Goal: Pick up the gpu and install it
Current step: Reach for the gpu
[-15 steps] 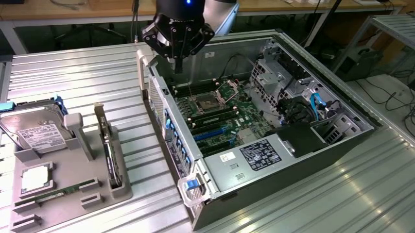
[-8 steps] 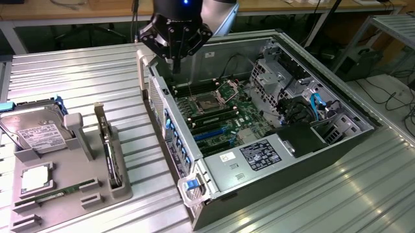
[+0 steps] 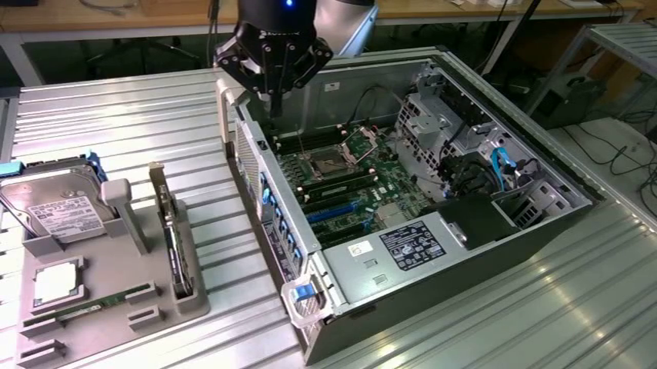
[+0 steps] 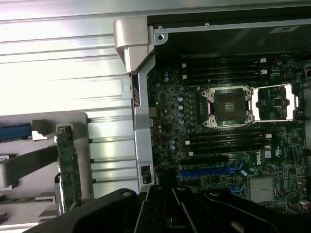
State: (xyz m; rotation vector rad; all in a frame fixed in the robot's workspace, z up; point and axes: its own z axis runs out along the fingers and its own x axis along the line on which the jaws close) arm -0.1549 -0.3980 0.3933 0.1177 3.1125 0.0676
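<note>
Ribbed metal tabletop [image 3: 134, 115] carried a grey tray [image 3: 118, 265] nearest the camera. The gpu [image 3: 177, 250] stood on edge in the tray's slot, untouched, with a hard drive [image 3: 57, 204] beside it. Beyond lay an open computer case [image 3: 431, 307]. Above its far end hung the gripper [image 3: 274, 108], fingers pressed together, holding nothing.

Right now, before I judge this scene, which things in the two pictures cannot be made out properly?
- The gpu: in the exterior view it stands edge-on in the gray holder, so its face and its lower edge are hidden.
- The motherboard: in the wrist view the dark body of the tool covers the part past the blue slot.
- The hard drive: in the exterior view the print on its label is too small to read.
</note>
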